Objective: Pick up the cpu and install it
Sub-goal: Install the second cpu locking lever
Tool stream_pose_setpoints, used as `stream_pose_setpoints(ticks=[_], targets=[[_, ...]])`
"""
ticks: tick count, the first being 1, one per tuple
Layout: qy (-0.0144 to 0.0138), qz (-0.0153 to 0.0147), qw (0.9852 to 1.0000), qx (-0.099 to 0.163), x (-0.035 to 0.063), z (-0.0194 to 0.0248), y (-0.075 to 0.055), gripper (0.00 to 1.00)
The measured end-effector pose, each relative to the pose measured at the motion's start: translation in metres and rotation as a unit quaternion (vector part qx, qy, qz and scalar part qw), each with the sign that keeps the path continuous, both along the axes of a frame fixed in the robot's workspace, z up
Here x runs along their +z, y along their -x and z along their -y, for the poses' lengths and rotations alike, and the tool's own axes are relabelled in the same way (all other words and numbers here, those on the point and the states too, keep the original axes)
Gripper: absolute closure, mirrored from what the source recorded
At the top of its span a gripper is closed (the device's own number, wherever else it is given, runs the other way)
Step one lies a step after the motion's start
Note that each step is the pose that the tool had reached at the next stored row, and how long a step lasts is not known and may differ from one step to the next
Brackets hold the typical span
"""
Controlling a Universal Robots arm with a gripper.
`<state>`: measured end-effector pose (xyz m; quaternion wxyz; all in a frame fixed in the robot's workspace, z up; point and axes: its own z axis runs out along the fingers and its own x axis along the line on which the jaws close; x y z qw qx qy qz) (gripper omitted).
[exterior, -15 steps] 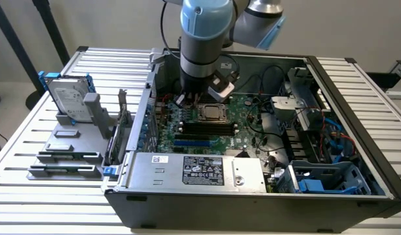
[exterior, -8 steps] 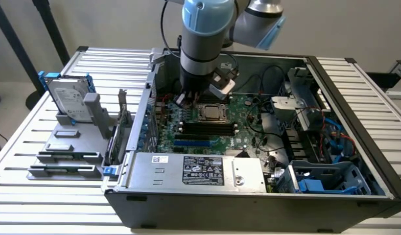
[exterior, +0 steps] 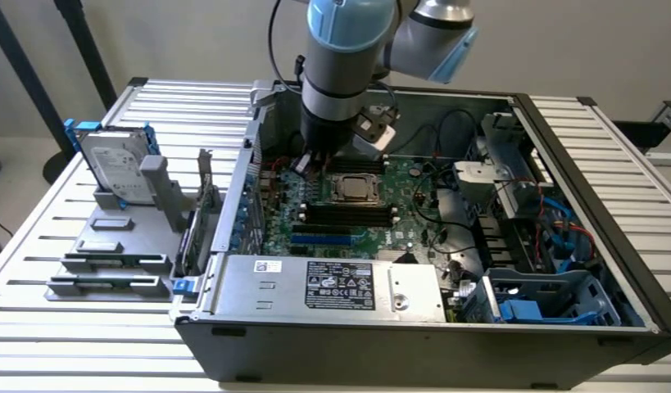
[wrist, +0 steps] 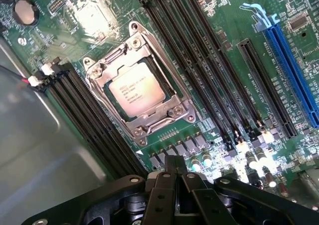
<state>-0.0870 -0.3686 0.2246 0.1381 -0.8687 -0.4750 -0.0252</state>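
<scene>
A slatted metal bench (exterior: pixel 51 270) carries an open computer case (exterior: pixel 423 344), lying on its side with the green motherboard (exterior: pixel 406 205) exposed. The robot arm (exterior: pixel 341 74) reaches down into the case near the board's upper part. On the board sits the metal socket frame (wrist: pixel 137 93), and the cpu (wrist: pixel 136 89) lies flat inside it, silvery top up, squarely seated as far as I can judge. The claw (wrist: pixel 174 172) hovers just beside the socket, fingers pressed together and holding nothing. The chip looks placed; the installing seems largely done.
</scene>
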Motion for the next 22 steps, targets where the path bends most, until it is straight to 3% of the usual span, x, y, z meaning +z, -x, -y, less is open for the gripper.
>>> stream_pose_setpoints(ticks=[7, 15, 22], targets=[[0.0024, 0.0052, 0.9994, 0.035, 0.0015, -0.0012, 0.0, 0.89], [0.0056, 0.0152, 0.9973, 0.072, 0.0025, -0.0027, 0.0, 0.89], [0.0087, 0.0252, 0.9943, 0.103, 0.0033, -0.004, 0.0, 0.89]])
